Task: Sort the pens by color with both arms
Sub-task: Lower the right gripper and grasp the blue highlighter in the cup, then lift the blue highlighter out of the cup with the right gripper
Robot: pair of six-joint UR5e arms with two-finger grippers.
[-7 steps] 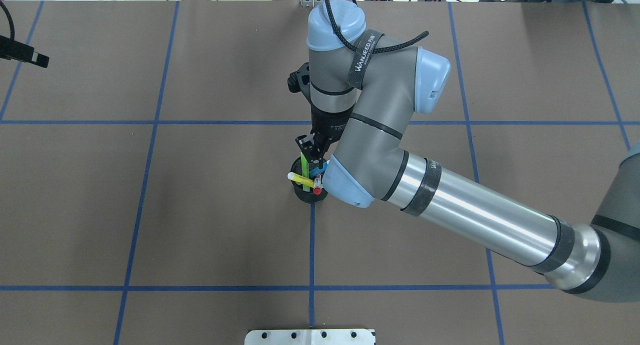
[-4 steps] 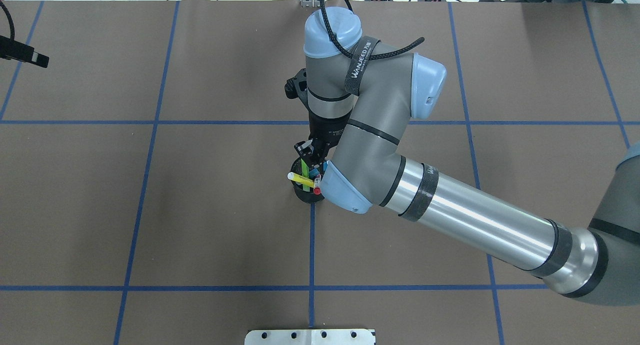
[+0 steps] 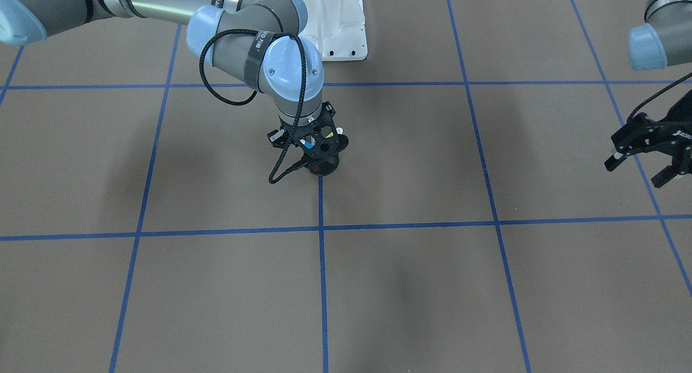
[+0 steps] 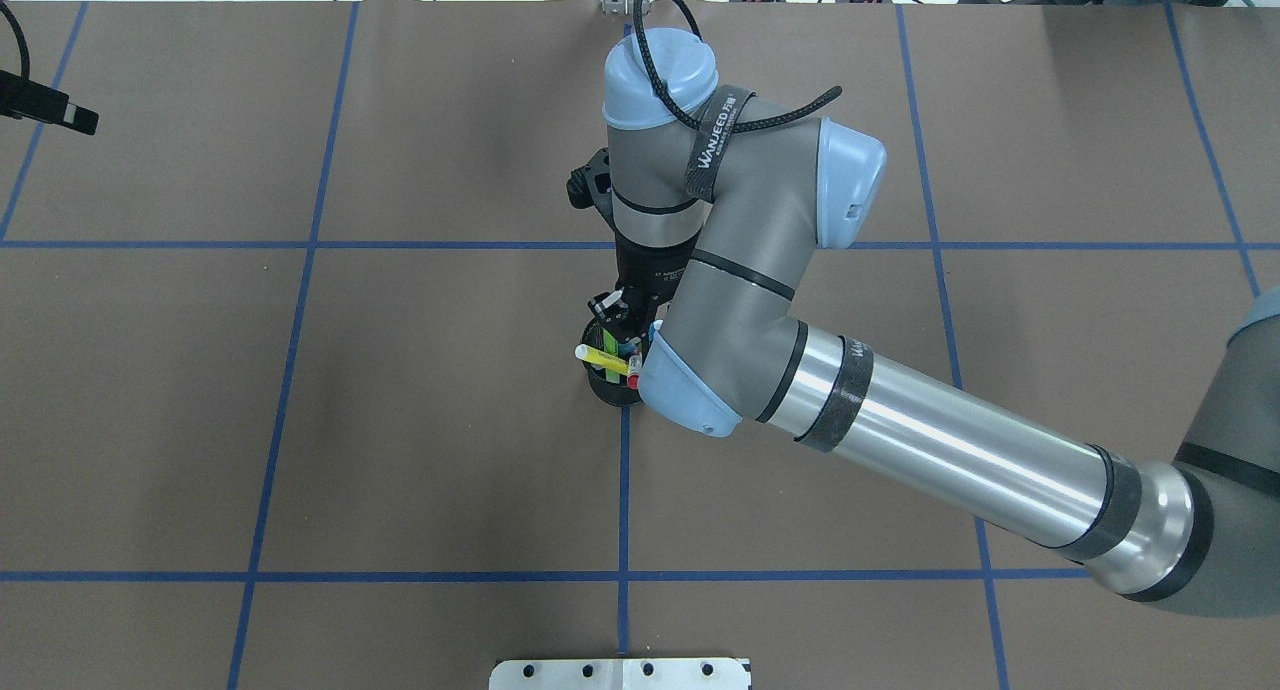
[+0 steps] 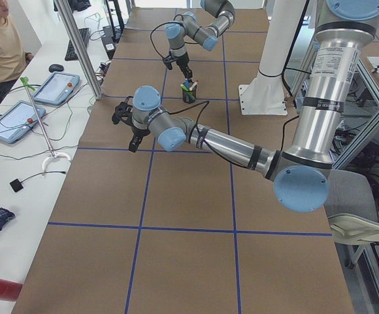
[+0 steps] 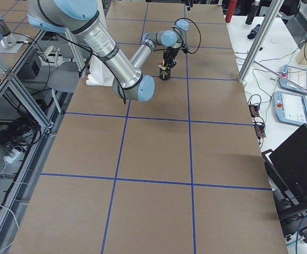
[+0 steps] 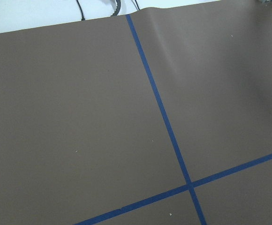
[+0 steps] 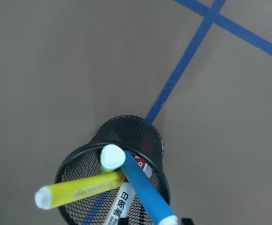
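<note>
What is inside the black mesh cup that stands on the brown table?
Four pens lean in the black mesh cup: a yellow highlighter, a blue pen, a green pen seen end-on and a white printed marker. Their lower ends are hidden under the crossing pens.

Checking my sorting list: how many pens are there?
4, all standing in the mesh cup: yellow pen, green pen, blue pen, white pen. The wrist view shows no others inside.

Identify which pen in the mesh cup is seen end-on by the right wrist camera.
The green highlighter: only its rounded pale end shows, while the yellow pen, blue pen and white pen show slanted barrels.
</note>
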